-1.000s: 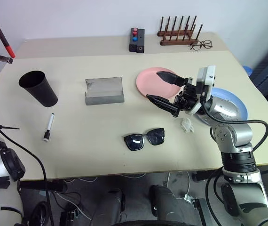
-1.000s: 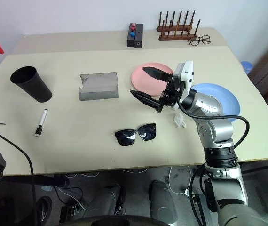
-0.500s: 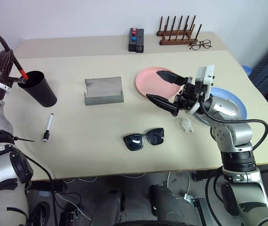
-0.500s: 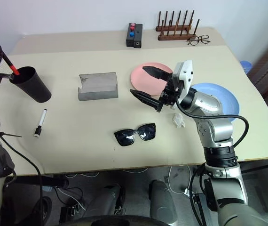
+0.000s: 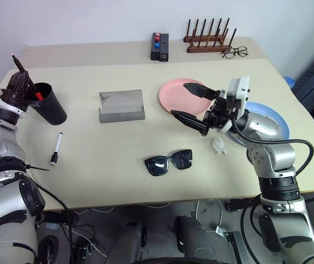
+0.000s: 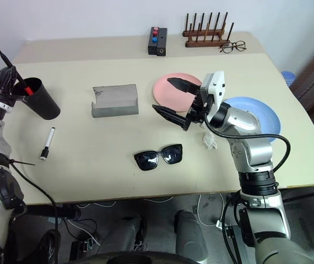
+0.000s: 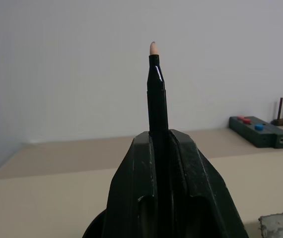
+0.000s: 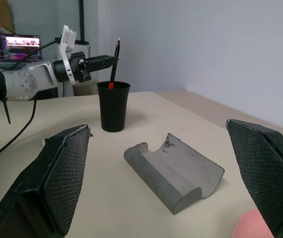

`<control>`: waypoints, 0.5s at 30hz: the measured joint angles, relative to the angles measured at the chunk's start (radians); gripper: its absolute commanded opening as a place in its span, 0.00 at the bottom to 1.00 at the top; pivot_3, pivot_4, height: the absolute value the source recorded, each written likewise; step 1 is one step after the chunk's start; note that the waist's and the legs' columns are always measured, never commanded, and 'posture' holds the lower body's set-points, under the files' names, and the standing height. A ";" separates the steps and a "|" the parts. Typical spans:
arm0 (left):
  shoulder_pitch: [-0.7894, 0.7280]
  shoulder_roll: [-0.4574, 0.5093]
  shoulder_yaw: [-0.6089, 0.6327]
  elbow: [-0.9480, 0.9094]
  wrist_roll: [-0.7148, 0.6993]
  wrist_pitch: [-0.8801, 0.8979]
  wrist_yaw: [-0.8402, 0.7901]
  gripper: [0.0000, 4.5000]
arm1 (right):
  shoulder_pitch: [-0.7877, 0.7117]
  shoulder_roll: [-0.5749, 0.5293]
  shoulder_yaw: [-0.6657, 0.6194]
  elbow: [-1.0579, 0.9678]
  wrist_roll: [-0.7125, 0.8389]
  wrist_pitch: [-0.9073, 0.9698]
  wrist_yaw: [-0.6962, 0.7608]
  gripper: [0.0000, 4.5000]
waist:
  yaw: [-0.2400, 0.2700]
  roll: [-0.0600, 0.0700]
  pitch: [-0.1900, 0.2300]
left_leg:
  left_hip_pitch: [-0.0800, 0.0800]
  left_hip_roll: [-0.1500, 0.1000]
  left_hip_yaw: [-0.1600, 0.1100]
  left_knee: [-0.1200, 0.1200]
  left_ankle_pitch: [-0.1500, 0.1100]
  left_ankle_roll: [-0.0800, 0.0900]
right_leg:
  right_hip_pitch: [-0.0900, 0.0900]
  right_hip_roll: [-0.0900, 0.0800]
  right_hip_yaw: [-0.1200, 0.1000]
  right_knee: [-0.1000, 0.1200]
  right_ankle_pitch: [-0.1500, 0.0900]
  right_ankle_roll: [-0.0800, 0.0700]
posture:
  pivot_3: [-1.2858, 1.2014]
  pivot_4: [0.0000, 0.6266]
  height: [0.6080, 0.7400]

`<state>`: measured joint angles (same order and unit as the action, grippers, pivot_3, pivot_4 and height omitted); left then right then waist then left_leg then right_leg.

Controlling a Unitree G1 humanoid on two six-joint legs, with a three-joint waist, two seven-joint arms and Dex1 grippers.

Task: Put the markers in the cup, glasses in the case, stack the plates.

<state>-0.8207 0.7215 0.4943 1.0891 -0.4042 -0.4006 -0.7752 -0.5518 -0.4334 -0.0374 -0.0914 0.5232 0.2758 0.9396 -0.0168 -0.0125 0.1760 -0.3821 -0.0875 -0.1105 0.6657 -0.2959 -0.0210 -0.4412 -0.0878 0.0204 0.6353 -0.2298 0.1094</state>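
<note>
Since a second earlier, your left gripper (image 5: 20,88) had come down from above the table's left edge to the cup's (image 5: 49,104) rim, carrying a marker (image 6: 15,82) whose red-capped end now sat inside the cup's mouth. The fingers (image 7: 176,198) flanked the marker's black barrel; I could not tell whether they pinched it or had begun to let go. Your right gripper (image 5: 193,103) had not moved: it hung over the table's middle, near the pink plate (image 5: 176,96), jaws spread wide and holding nothing.

Progress, as I judged it: the first marker was nearly in but not yet dropped. A second marker (image 5: 57,148) lay on the table near the left edge, just in front of the cup. The sunglasses (image 5: 169,161) sat near the front edge at the middle, outside the case (image 5: 122,106), which lay open behind them. The pink plate and the blue plate (image 5: 267,122) lay side by side toward the right edge, unstacked. So you had most of the job left.

The held marker stood close to upright, long axis vertical, red end down in the cup and pale tip up. The loose marker lay with its long axis running roughly front to back, dark cap toward the front edge.
</note>
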 measured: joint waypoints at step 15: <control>0.072 -0.007 -0.026 -0.245 -0.020 0.155 -0.012 0.99 | 0.000 0.000 0.001 0.000 -0.008 -0.018 0.001 1.00 | -0.001 0.000 0.000 | 0.000 0.000 0.000 0.000 0.000 0.000 | 0.000 0.000 0.000 0.000 0.000 0.000 | 0.52 0.24 1.00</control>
<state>-0.7487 0.7142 0.4685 0.8436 -0.4244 -0.2451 -0.7873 -0.5523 -0.4333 -0.0366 -0.0919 0.5148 0.2576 0.9403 -0.0175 -0.0125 0.1760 -0.3824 -0.0874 -0.1106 0.6657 -0.2959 -0.0210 -0.4413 -0.0879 0.0207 0.6357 -0.2298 0.1094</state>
